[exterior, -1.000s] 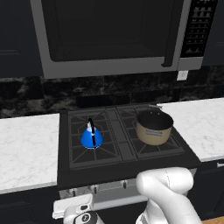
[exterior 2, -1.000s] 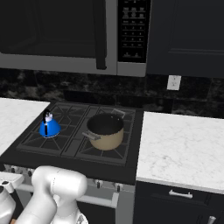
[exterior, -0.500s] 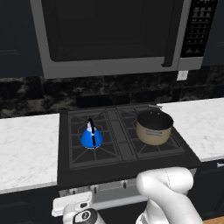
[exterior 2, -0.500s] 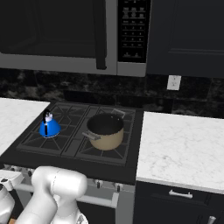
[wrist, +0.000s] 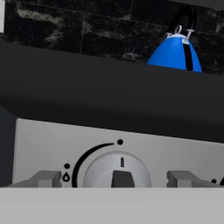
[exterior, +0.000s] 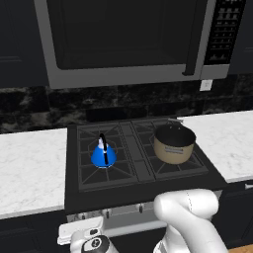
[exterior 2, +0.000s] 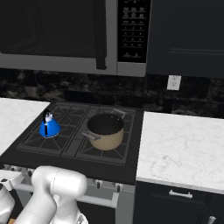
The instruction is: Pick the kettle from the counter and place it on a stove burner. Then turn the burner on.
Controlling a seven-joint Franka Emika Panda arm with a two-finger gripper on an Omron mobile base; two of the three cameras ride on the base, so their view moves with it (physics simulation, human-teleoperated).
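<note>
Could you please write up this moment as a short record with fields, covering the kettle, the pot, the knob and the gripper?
kettle: blue kettle stands upright on the front left stove burner
pot: beige pot on the right side of the stove, apart from the kettle
knob: grey stove knob centred in the hand view, marker pointing up
gripper: gripper low at the stove front, jaws open either side of the knob, holding nothing
counter: white counter flanks the stove

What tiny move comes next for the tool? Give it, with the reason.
Probably ease the tool forward and close on the knob. The kettle already sits on the front-left stove burner, the open fingers flank the knob, and its mark points straight up, likely off.
</note>
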